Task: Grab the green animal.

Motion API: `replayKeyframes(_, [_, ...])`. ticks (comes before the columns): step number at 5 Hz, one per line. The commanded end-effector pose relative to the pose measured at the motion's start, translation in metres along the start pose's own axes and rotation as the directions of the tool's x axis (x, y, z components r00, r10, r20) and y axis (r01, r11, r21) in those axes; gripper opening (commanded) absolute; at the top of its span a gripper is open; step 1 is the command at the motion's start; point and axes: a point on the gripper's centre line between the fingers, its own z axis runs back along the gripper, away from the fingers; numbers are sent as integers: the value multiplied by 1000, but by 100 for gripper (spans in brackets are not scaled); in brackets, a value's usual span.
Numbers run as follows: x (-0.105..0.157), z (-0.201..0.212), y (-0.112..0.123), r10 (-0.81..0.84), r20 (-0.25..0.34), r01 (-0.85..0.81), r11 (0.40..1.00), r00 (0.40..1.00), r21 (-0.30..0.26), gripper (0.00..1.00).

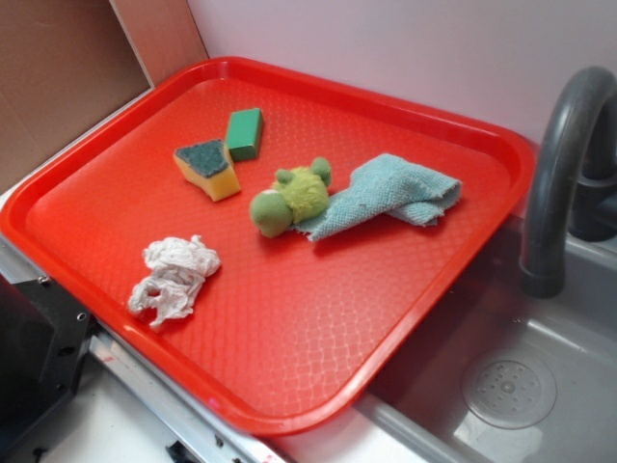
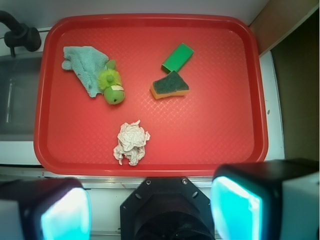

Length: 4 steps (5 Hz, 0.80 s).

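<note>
The green animal (image 1: 291,198) (image 2: 112,86) is a fuzzy yellow-green plush with a darker round head, lying on the red tray (image 1: 405,318) (image 2: 200,135) near its middle. Its body touches a light blue cloth (image 1: 390,193) (image 2: 83,66). My gripper (image 2: 150,212) is open, high above and well short of the tray's near edge, with nothing between its fingers; the cyan pads (image 2: 235,210) sit far apart at the bottom of the wrist view. The exterior view does not show the gripper.
Also on the tray: a green rectangular block (image 1: 245,133) (image 2: 177,57), a green-topped yellow sponge (image 1: 208,168) (image 2: 170,85) and a crumpled white paper (image 1: 174,279) (image 2: 131,142). A grey sink (image 1: 540,386) with a dark faucet (image 1: 564,164) lies beside the tray.
</note>
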Motion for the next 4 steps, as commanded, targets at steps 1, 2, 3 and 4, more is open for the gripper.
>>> replayKeyframes(1, [43,-34,-14,100,113,-103,994,989,23,100])
replayKeyframes(2, [60,-53,-28,111,133,-114,993,985,10,100])
replayKeyframes(3, [77,-78,-53,78,153,-87,995,985,52,100])
replayKeyframes(4, [96,-111,-75,59,133,-62,998,989,18,100])
